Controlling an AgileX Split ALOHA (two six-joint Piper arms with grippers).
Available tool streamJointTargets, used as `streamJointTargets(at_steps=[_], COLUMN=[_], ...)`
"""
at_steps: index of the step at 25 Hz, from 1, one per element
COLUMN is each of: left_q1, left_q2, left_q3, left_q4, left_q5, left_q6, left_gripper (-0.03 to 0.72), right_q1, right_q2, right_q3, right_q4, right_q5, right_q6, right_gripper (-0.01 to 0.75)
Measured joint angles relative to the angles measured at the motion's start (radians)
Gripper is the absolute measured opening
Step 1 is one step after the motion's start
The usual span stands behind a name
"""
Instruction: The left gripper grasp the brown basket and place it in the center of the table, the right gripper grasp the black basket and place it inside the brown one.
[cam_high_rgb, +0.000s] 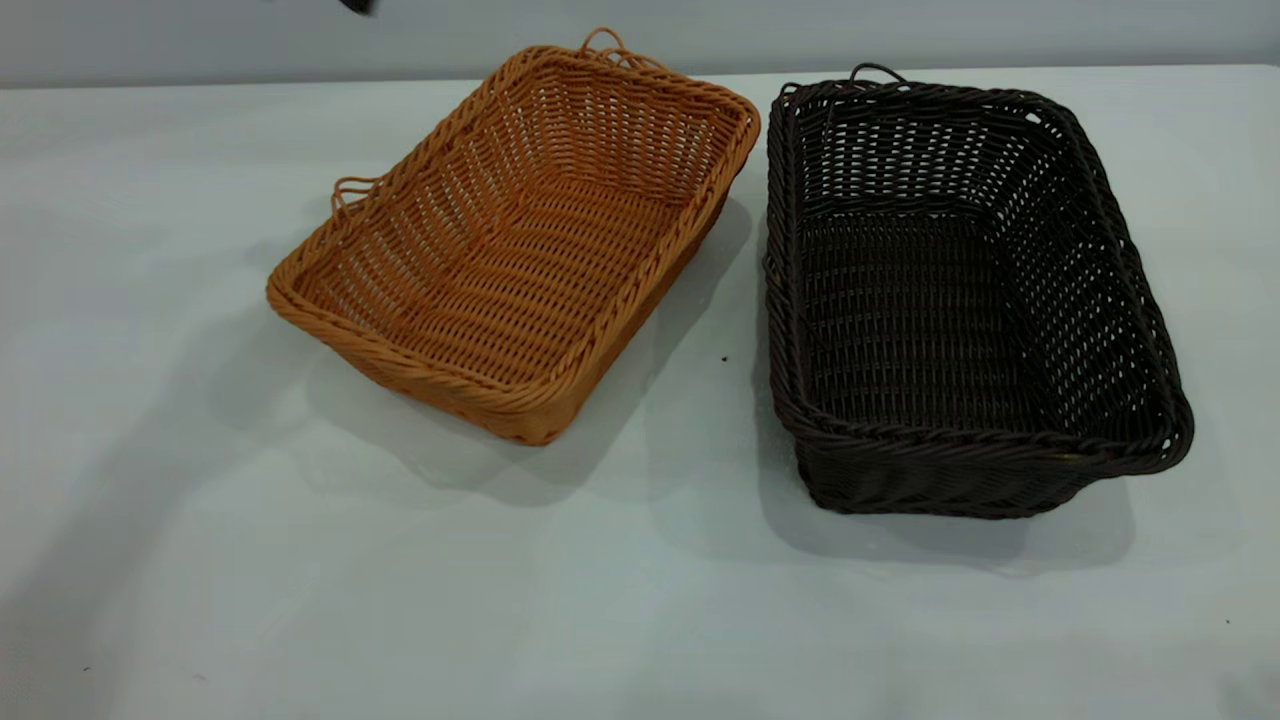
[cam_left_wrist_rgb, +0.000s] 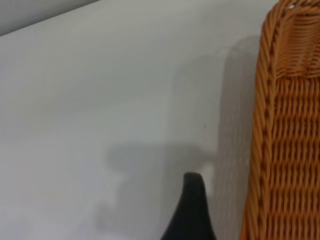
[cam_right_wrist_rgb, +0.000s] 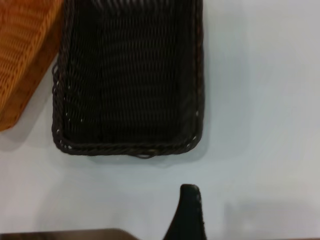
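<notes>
both of my grippers show only a single dark fingertip, so i cannot tell how either is set: my left gripper (cam_left_wrist_rgb: 192, 210) hangs over bare table (cam_high_rgb: 200, 560) just beside the brown basket (cam_high_rgb: 520, 240), and my right gripper (cam_right_wrist_rgb: 187, 215) hangs over the table near one short end of the black basket (cam_high_rgb: 960, 290). the two baskets sit side by side, close but apart, the brown one angled.

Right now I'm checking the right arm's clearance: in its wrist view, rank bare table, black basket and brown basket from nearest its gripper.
1. The table, directly around the right gripper.
2. The black basket, just ahead.
3. The brown basket, beyond, off to one side.
</notes>
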Motion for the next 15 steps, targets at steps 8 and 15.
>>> streamJointTargets(at_steps=[8, 15], left_q1=[-0.044, -0.060], left_q2=[0.236, 0.367], left_q3=[-0.155, -0.207], left_q4=[-0.001, -0.003], left_q5=[0.001, -0.007], left_q6=[0.032, 0.053], left_gripper=[0.575, 0.538], right_q1=[0.000, 0.000], right_q2=[0.281, 0.463], right_q3=[0.000, -0.001], right_q4=[0.168, 0.404], right_q5=[-0.032, -0.048], right_q6=[-0.034, -0.124], right_gripper=[0.574, 0.574])
